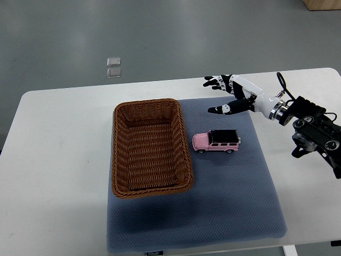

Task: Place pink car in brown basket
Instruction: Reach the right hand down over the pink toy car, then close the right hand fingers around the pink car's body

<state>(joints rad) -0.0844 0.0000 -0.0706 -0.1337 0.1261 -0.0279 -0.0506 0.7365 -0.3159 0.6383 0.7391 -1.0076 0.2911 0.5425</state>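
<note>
1. Pink car (pixel 216 142) on the grey mat (pixel 234 208), wheels down, black roof up, just right of the brown basket (pixel 151 188) and apart from its rim.
2. Long axis of the car across the picture, left to right, roughly square to the basket's long side.
3. Right hand (pixel 228 94) above the mat's far right corner, fingers spread and relaxed, grasping nothing.
4. From that hand, car nearer the robot and slightly leftward; near, not touching.
5. Only the right arm in view, entering from the right edge; left hand out of sight, so right clearly nearer.
6. Likely need: lower and pull the hand back toward the robot, then close across the car's narrow width, at the sides.
7. Basket empty, open on the bench (pixel 58 160); short leftward carry afterwards.
</note>
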